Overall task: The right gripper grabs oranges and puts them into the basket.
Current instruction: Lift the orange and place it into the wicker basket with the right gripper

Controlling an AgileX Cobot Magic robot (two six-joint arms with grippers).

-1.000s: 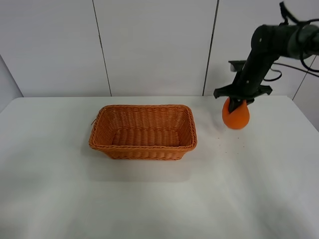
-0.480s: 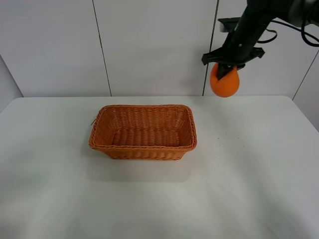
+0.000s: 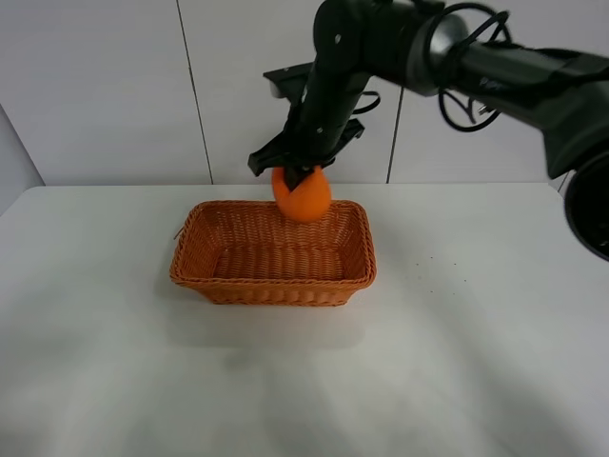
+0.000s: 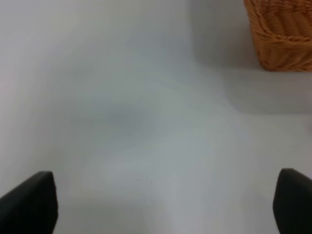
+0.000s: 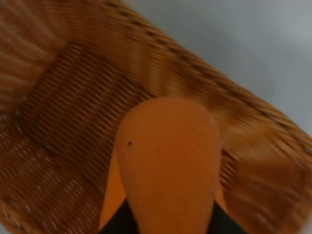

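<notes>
My right gripper (image 3: 301,175) is shut on the orange (image 3: 303,195) and holds it in the air above the far rim of the wicker basket (image 3: 205,276). The basket stands on the white table, left of centre, and nothing shows inside it. In the right wrist view the orange (image 5: 168,161) hangs between the black fingers (image 5: 117,222) over the basket's woven floor (image 5: 73,97). My left gripper (image 4: 161,204) shows only two black fingertips set wide apart over bare table, with a basket corner (image 4: 280,39) nearby.
The white table (image 3: 457,362) stretches around the basket, with a few small dark specks to the basket's right. White wall panels stand behind. The right arm (image 3: 495,67) reaches in from the right, high above the table.
My right gripper has lifted the orange off the table at the right and carried it left, to above the basket's far rim. The basket has not moved.
</notes>
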